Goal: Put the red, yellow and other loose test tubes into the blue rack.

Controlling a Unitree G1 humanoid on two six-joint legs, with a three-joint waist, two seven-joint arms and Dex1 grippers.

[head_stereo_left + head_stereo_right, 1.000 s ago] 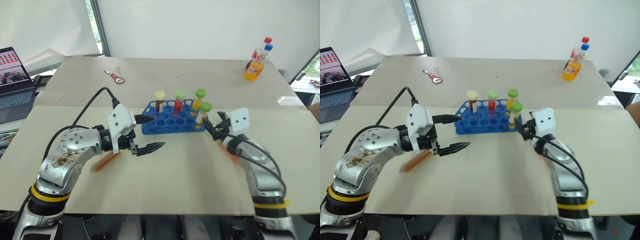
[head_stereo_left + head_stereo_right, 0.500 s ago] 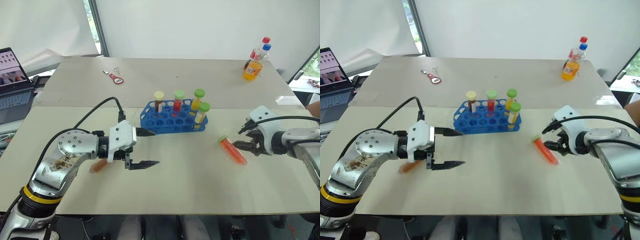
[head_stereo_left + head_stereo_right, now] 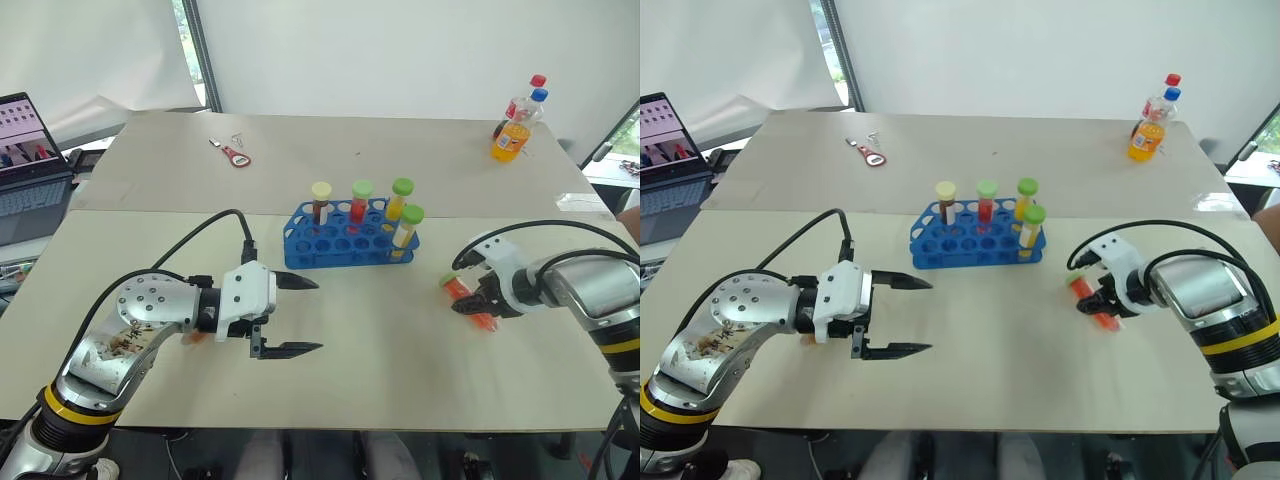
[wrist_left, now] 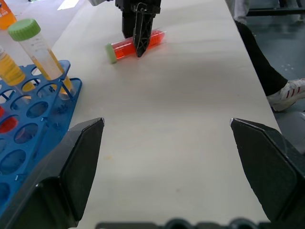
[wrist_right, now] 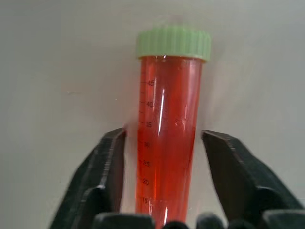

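Observation:
The blue rack [image 3: 340, 246] stands mid-table with several capped tubes upright in its back row. A red test tube [image 5: 167, 119] with a green cap lies flat on the table right of the rack, also in the left wrist view [image 4: 121, 47]. My right gripper [image 3: 472, 302] points down over it. Its two fingers [image 5: 112, 162] straddle the tube's body with narrow gaps on both sides. My left gripper [image 3: 318, 315] hovers wide open in front of the rack's left end, holding nothing. An orange tube [image 3: 190, 337] lies mostly hidden behind the left hand.
A laptop [image 3: 25, 150] sits at the far left edge. Drink bottles [image 3: 515, 125] stand at the back right corner, and a small red-handled tool [image 3: 235, 155] lies at the back left. A person's shoe [image 4: 290, 93] is on the floor beyond the table's near edge.
My right gripper swung from the rack's right end out to the right, tipped down over the red tube, and its jaws narrowed around it. My left gripper drew back from the rack.

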